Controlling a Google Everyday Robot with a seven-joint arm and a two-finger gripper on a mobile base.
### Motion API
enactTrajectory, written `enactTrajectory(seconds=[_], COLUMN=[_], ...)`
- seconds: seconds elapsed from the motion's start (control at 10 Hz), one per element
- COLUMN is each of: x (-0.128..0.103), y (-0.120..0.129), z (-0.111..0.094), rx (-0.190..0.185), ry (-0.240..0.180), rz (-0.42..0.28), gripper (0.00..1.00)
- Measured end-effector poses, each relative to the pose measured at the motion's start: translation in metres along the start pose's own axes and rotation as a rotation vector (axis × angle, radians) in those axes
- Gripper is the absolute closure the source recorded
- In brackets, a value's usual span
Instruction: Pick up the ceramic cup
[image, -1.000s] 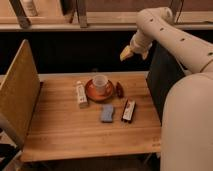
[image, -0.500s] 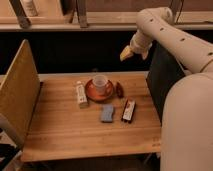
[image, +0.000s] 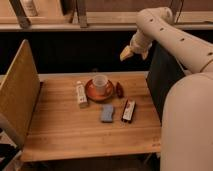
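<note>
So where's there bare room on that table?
The table is bare between the wooden board and the bottle, and along its front edge. Crowded around the ceramic cup on its saucer. The gripper hangs above the back edge, right side.

Counted on one wooden table (image: 65, 127): one ceramic cup (image: 100, 81), one reddish-brown saucer (image: 90, 93), one white bottle (image: 81, 94), one small dark-red item (image: 119, 90), one grey-blue block (image: 107, 113), one dark flat packet (image: 128, 110). One gripper (image: 126, 53) is seen above the table's far right edge.
</note>
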Motion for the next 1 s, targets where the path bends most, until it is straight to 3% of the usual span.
enactTrajectory(seconds=[0.1, 0.4, 0.6, 0.8, 1.0], x=[0.001, 0.016, 0.032, 0.038, 0.037], y=[0.005, 0.053, 0.08, 0.101, 0.108], z=[-0.002, 0.009, 0.03, 0.055, 0.061], rx=[0.012, 0.014, 0.014, -0.001, -0.009], ry=[0.002, 0.032, 0.086, 0.13, 0.136], rz=[-0.023, -0.143, -0.214, -0.257, -0.267], gripper=[0.29, 0.29, 0.29, 0.29, 0.29])
